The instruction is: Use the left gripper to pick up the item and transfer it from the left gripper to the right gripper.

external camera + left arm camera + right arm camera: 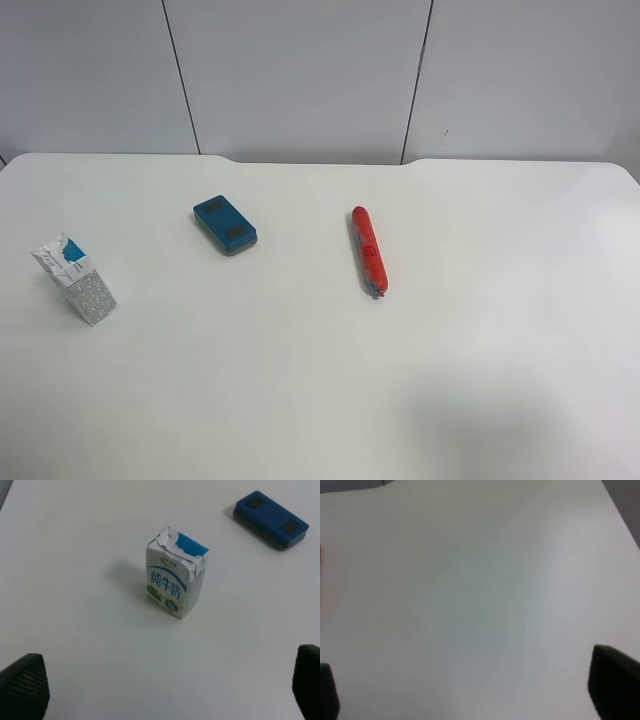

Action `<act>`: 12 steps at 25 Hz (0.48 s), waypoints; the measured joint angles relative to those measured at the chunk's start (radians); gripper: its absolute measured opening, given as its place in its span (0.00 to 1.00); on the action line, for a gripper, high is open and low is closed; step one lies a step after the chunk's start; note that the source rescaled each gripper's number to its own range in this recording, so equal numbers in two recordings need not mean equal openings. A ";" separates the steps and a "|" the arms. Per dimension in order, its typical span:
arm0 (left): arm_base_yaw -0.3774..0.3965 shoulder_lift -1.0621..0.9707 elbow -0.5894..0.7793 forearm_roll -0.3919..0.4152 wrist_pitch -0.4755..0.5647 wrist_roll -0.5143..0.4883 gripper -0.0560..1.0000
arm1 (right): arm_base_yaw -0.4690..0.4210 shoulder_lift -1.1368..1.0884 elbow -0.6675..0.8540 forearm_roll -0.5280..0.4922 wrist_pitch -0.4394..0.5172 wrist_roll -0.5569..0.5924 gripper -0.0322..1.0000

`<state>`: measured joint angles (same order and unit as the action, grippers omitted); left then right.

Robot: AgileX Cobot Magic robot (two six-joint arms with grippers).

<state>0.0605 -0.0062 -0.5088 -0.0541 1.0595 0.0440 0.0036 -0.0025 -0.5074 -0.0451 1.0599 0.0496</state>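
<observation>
Reaching for the carton (pixel 175 580) is where I expect trouble. My left claw (pixel 164 687) hangs released, its fingers (pixel 22 687) spread wide and holding nothing. The carton stands upright on the surface (pixel 75 595) ahead of it, roughly centred between the two fingers but well apart from both.

The carton sits turned at an angle to the line my fingers close along. I judge they could meet its corners instead of its flat sides, so it twists or skids away as I squeeze. It looks light and tall for its base. If one finger touches before the other, it may simply topple.

Its gable top is crumpled and partly torn open. A grip up there could fold the card and slip, and too hard a squeeze lower down could crush the walls.

The handover is my other worry. My right claw (pixel 470 687) is also released and empty, with only bare surface ahead of it. If I take the carton around its middle, that claw gets little free card to bite and might clash with my fingers.

The blue block (pixel 271 520) lies beyond the carton and off to one side, and the red tube (pixel 368 251) farther off; I doubt either interferes.
</observation>
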 joint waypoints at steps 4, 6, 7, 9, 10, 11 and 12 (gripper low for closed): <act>0.000 0.000 0.000 0.000 0.000 0.000 1.00 | 0.000 0.000 0.000 0.000 0.000 0.000 1.00; 0.000 0.000 0.000 -0.001 0.000 0.000 1.00 | 0.000 0.000 0.000 0.000 0.000 0.000 1.00; 0.000 0.000 0.000 -0.007 0.000 -0.001 1.00 | 0.000 0.000 0.000 0.000 0.000 0.000 1.00; 0.000 0.000 0.000 -0.026 0.000 -0.003 1.00 | 0.000 0.000 0.000 0.000 0.000 0.000 1.00; 0.000 0.000 0.000 -0.032 0.000 -0.003 1.00 | 0.000 0.000 0.000 0.000 0.000 0.000 1.00; 0.000 0.000 0.000 -0.035 0.000 -0.003 1.00 | 0.000 0.000 0.000 0.000 0.000 0.000 1.00; 0.000 0.004 0.000 -0.036 0.000 -0.003 1.00 | 0.000 0.000 0.000 0.000 0.000 0.000 1.00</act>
<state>0.0605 -0.0023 -0.5088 -0.0900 1.0595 0.0407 0.0036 -0.0025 -0.5074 -0.0451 1.0599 0.0496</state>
